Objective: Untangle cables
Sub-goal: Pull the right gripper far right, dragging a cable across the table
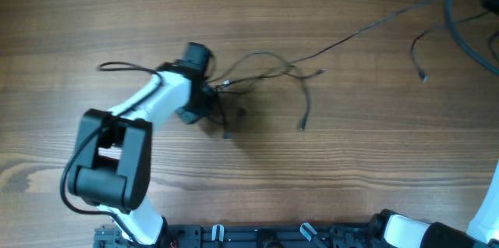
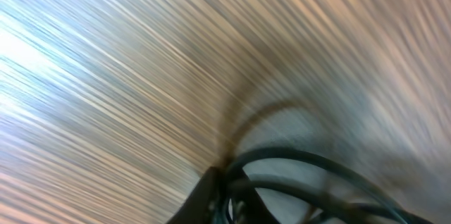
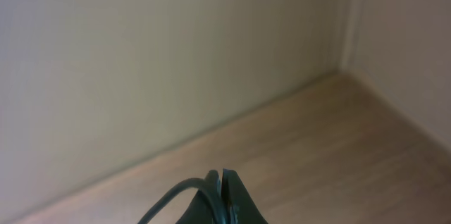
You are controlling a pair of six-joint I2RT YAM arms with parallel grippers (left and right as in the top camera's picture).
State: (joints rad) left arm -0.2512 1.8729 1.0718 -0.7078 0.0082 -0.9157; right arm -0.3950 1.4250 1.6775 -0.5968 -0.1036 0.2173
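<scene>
The cables point(image 1: 269, 72) are thin black cords bunched mid-table. One strand drops to a plug at the front, and a long one runs off to the upper right. My left gripper point(image 1: 217, 92) sits at the left end of the bunch. The blurred left wrist view shows this gripper point(image 2: 224, 175) shut, with black cable loops point(image 2: 296, 157) coming out of its tips. In the right wrist view, my right gripper point(image 3: 223, 175) is shut, lifted and facing a wall. A thin black cable point(image 3: 173, 197) curves up into the seam between its fingers. This gripper's tips are outside the overhead view.
A separate thin cord point(image 1: 419, 57) with a small plug lies at the far right. Thicker black cables point(image 1: 460, 22) cross the top right corner. Part of the right arm point(image 1: 405, 231) shows at the bottom right. The left arm's base point(image 1: 184, 235) stands at the front left.
</scene>
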